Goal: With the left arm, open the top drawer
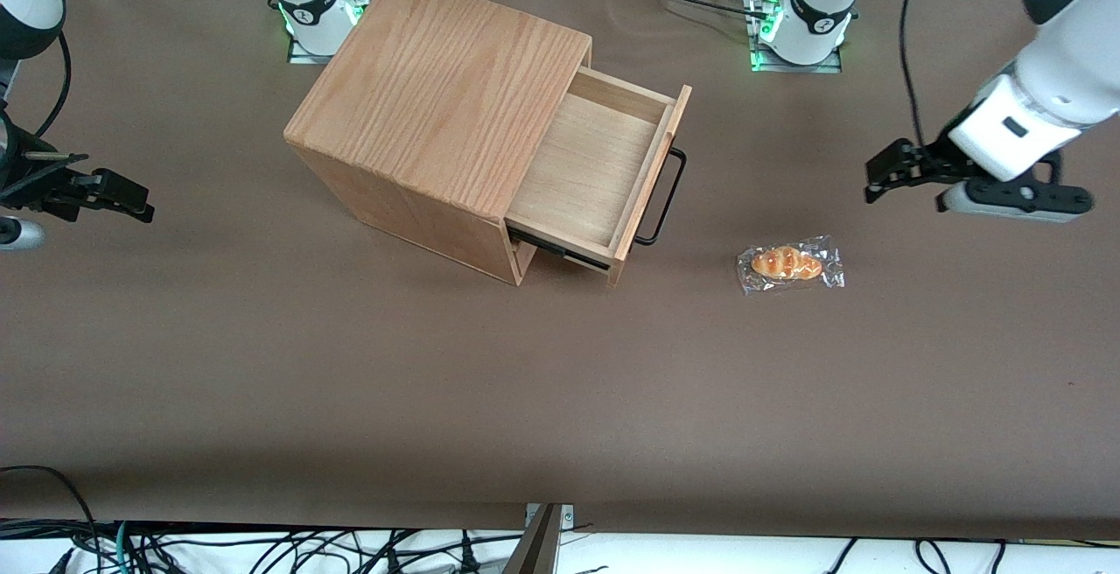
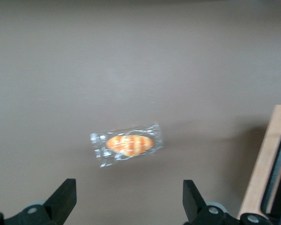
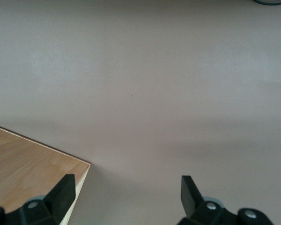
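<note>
Here the hand [image 1: 875,178] hangs wide open and empty, well apart from the top drawer [image 1: 595,171].

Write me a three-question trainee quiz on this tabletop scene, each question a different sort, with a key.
1. True or false: the shallow light-wood top drawer with the thin black wire bar handle stands pulled out of the oak-grain cube cabinet.
2. Multiple choice: the left arm's black-and-grey two-finger gripper is (a) shut on the handle, (b) open and apart from the drawer, toward the working arm's end of the table, (c) inside the drawer.
3. Fill in: the plastic-wrapped bread roll lies on the ____.

Key: 1 true. 2 b. 3 brown table.
</note>
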Robot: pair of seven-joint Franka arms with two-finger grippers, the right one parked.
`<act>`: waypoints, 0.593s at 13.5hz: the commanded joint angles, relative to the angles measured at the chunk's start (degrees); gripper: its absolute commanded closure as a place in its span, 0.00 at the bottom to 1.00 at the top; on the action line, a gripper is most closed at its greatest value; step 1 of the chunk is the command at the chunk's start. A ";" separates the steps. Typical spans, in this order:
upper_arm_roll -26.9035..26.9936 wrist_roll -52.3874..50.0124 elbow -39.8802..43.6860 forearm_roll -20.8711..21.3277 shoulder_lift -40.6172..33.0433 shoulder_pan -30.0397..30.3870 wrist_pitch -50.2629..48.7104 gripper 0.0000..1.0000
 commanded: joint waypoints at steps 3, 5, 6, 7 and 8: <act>0.96 -0.55 6.37 3.94 1.89 -2.83 -4.77 0.00; 0.96 -0.55 6.02 3.77 1.80 -2.57 -4.77 0.00; 0.96 -0.55 5.93 3.68 1.72 -2.57 -4.77 0.00; 0.96 -0.55 5.84 2.63 1.63 -2.39 -4.77 0.00; 0.96 -0.55 5.76 1.84 1.54 -2.30 -4.86 0.00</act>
